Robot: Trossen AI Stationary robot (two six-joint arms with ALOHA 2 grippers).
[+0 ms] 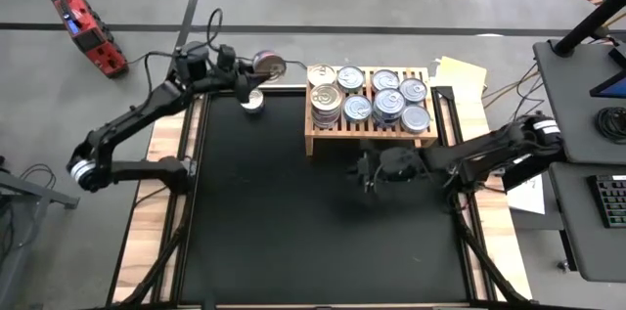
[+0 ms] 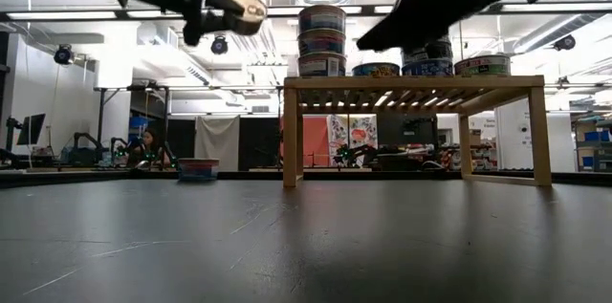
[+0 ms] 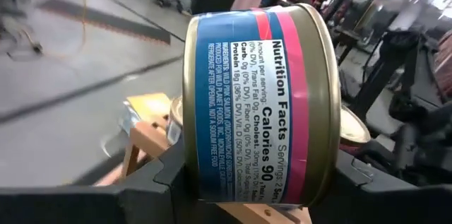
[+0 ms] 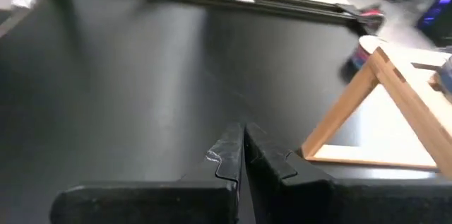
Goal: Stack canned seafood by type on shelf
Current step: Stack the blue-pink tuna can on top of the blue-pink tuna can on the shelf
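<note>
Right gripper (image 1: 369,171) is hanging clenched and empty over the black mat (image 1: 293,232), just near of the shelf (image 1: 370,130) — cans (image 1: 388,103) are sitting stacked on its slats. Left gripper (image 1: 256,67) is gripping a blue-and-red can (image 3: 258,104) up in the air, left of the shelf — another can (image 1: 253,102) is lying on the mat below.
</note>
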